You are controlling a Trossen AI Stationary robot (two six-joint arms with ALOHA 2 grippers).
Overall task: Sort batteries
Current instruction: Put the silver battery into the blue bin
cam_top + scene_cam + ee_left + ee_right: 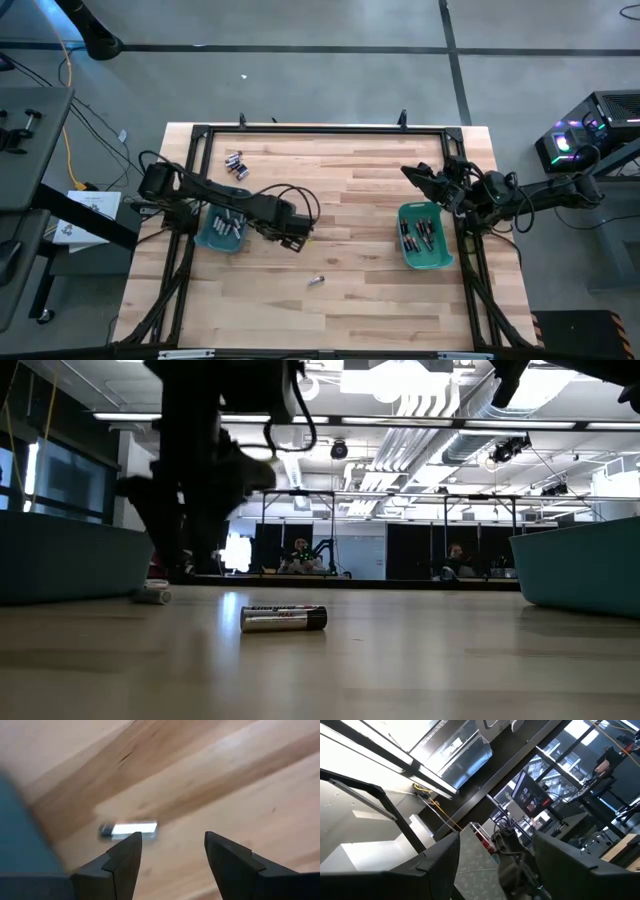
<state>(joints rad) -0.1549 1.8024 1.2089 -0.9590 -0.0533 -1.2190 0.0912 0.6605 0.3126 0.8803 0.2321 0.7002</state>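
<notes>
left gripper [298, 240] is just beside the left teal bin [203, 238], on the side toward the table centre, fingers spread and empty above the wood. one battery [128, 829] lies on the table just beyond its fingertips. a lone battery [316, 281] lies farther from that bin; a cluster of batteries [235, 163] lies behind it. right gripper [418, 178] waits, spread, raised high behind the right teal bin [441, 260].

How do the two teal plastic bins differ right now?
The left teal plastic bin sits partly under the left arm, whose open left gripper is past its inner side; the right teal plastic bin lies fully exposed beside the right gripper, which is raised and open. Both hold batteries.
</notes>
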